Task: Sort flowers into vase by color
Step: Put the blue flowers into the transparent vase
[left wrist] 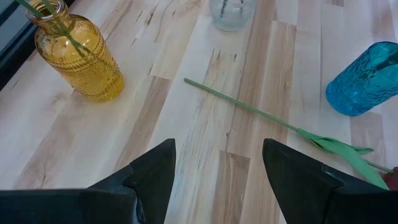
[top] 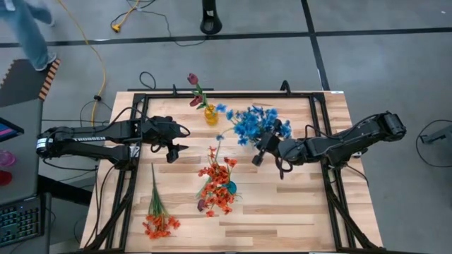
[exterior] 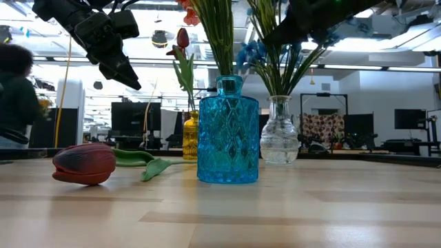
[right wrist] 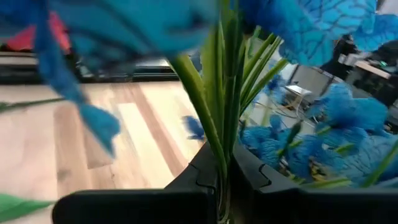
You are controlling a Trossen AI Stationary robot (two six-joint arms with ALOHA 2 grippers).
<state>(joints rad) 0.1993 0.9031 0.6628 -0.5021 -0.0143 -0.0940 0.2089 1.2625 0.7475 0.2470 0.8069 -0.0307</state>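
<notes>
Blue flowers (top: 256, 123) crowd over a clear vase (exterior: 279, 138), and my right gripper (top: 260, 154) is shut on green stems among them. Orange-red flowers (top: 216, 185) stand in a blue vase (exterior: 228, 134). A maroon bud (top: 192, 79) stands in a yellow vase (top: 210, 114). One maroon tulip (exterior: 84, 164) lies flat on the table, its stem (left wrist: 249, 107) running ahead of my left gripper (left wrist: 217, 168), which hangs open above the wood. An orange-red spray (top: 159, 219) lies at the near left. My right gripper pinches a bundle of thin green stems (right wrist: 221, 163) of the blue flowers between its two fingers. The fingers come in nearly level from the table's right and lie across the stems. Blue blossoms (right wrist: 336, 130) fan out beyond the fingers; the stems' lower ends show through the clear vase.
A dark metal frame (top: 321, 134) runs round the work area. The three vases stand close together at the table's middle and far side. Bare wood lies at the near right (top: 296, 212). A person (exterior: 14, 96) shows beyond the table's left.
</notes>
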